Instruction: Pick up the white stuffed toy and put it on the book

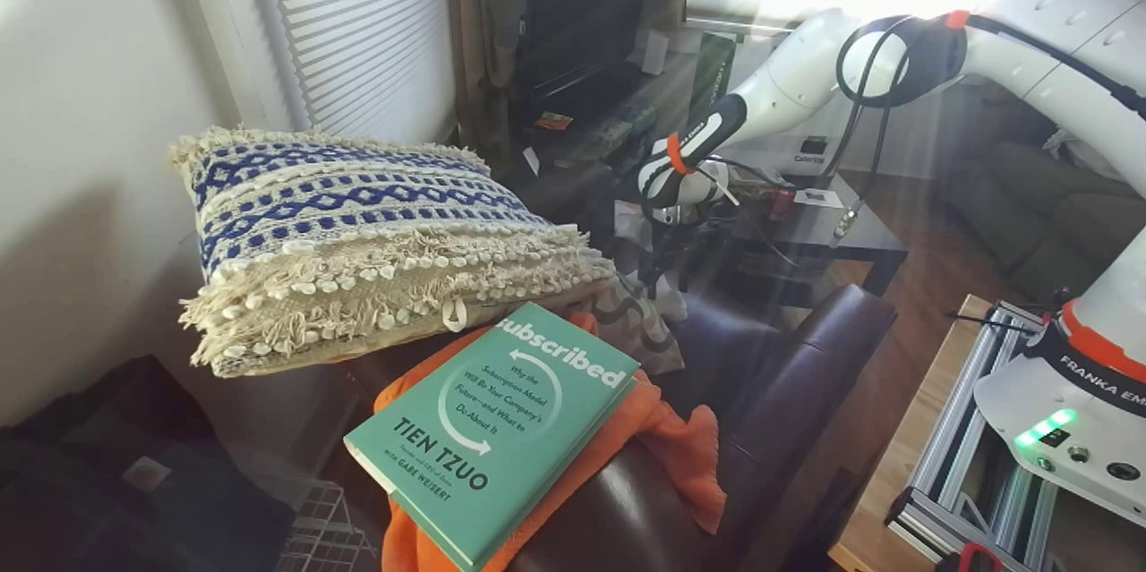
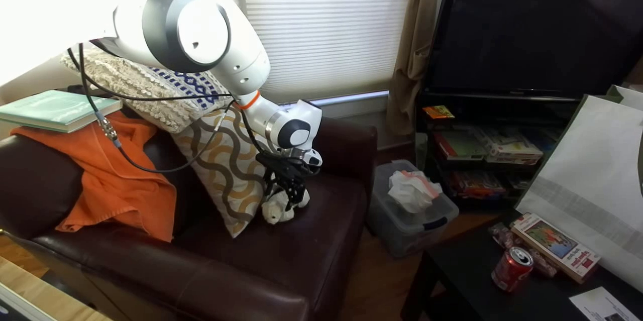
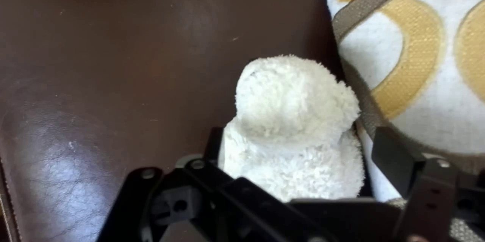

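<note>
Wrist view: the white stuffed toy (image 3: 295,132) rests on the brown leather seat (image 3: 151,64), just beside the gold-and-grey cushion (image 3: 409,83). The gripper (image 3: 301,149) straddles it with jaws spread; one finger stands close against the toy's flank, while the cushion-side finger leaves a visible gap, so nothing looks held yet. The step in hand, I judge, is the grasp. A slight shift away from the cushion would centre the toy and keep that fabric out of the bite. Plush gives, so a slow, firm squeeze on the trunk should hold better than a nip of fleece.

In an exterior view, the toy shows beneath the gripper, next to the cushion's lower corner. Fingers hide part of it, and how deep they reach is hard to tell from here. Once it is caught, a straight lift ahead of any sideways travel should spare the cushion a tug.

In both exterior views the book (image 1: 497,433) lies on the orange cloth (image 1: 689,465) draped over the couch's backrest (image 1: 622,500), near the fringed pillow (image 1: 358,232). That perch looks rounded, so weight near an edge could tip the book; the toy should come down gently over the middle of the cover.
</note>
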Robot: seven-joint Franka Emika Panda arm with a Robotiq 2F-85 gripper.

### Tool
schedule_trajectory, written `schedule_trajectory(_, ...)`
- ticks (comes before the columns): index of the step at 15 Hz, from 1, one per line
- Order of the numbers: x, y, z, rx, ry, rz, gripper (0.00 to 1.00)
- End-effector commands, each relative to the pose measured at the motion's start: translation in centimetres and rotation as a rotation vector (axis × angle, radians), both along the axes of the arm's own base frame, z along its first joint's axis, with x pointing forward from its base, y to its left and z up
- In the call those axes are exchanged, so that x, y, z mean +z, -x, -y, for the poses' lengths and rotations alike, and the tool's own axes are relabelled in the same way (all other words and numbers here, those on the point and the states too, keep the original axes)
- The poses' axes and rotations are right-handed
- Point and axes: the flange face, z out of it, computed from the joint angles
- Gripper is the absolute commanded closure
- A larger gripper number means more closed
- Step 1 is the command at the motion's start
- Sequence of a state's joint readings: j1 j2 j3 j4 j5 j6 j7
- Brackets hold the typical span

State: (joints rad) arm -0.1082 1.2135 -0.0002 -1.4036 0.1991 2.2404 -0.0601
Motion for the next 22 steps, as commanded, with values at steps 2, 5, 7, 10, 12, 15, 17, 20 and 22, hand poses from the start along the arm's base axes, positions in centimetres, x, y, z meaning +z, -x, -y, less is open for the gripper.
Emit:
schedule_trajectory(2,-1.8,-0.3,0.2,0.015,0.025,-0.002,0.3)
schedule_trajectory(5,-2.2,-0.5,0.3,0.018,0.029,0.002,0.55)
schedule_trajectory(7,-2.2,-0.5,0.3,0.019,0.032,-0.002,0.7)
schedule_trajectory(10,-1.3,-0.4,0.4,0.013,0.02,-0.028,0.91)
schedule_trajectory(12,-0.2,-0.1,0.7,0.012,-0.007,-0.04,0.99)
schedule_trajectory(15,4.3,1.2,1.4,-0.022,0.017,0.004,0.99)
schedule_trajectory(17,7.3,1.2,1.6,-0.022,0.032,0.034,0.97)
schedule_trajectory(20,12.7,2.7,0.8,0.031,-0.012,0.007,0.97)
schedule_trajectory(22,16.3,3.5,-0.6,0.099,-0.02,-0.003,0.97)
